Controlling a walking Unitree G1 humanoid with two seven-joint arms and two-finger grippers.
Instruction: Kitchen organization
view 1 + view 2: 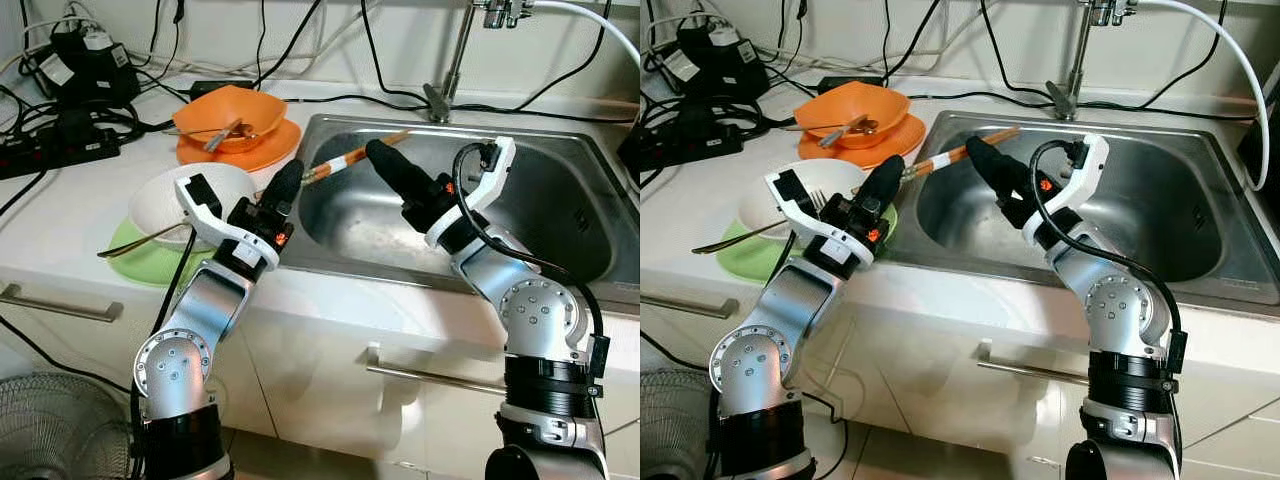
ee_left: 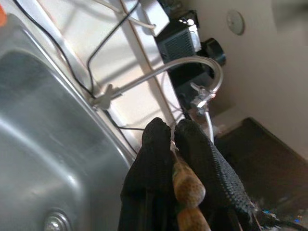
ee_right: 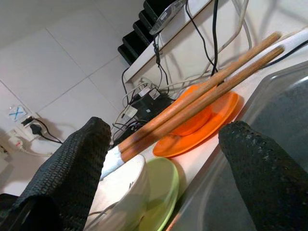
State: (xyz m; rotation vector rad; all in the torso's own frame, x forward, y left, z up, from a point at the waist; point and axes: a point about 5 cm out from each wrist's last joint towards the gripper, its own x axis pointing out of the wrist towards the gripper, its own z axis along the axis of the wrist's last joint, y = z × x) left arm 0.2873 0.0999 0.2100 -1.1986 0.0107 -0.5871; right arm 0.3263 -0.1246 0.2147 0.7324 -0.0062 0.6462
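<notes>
A pair of wooden chopsticks (image 1: 350, 157) with white bands slants over the left rim of the steel sink (image 1: 560, 190). My left gripper (image 1: 288, 180) is shut on their lower end; the left wrist view shows the brown wood (image 2: 186, 185) pinched between both fingers. My right gripper (image 1: 384, 162) hovers over the sink just right of the chopsticks. It is open, and in the right wrist view its fingers (image 3: 77, 159) stand wide apart on either side of the chopsticks (image 3: 202, 98) without touching them.
A white bowl (image 1: 170, 195) with a fork rests on a green plate (image 1: 140, 265) left of the sink. Behind it an orange bowl (image 1: 232, 112) sits on an orange plate. The faucet (image 1: 455, 60), cables and power strips (image 1: 60, 145) line the back. A fan (image 1: 50, 425) stands at floor level.
</notes>
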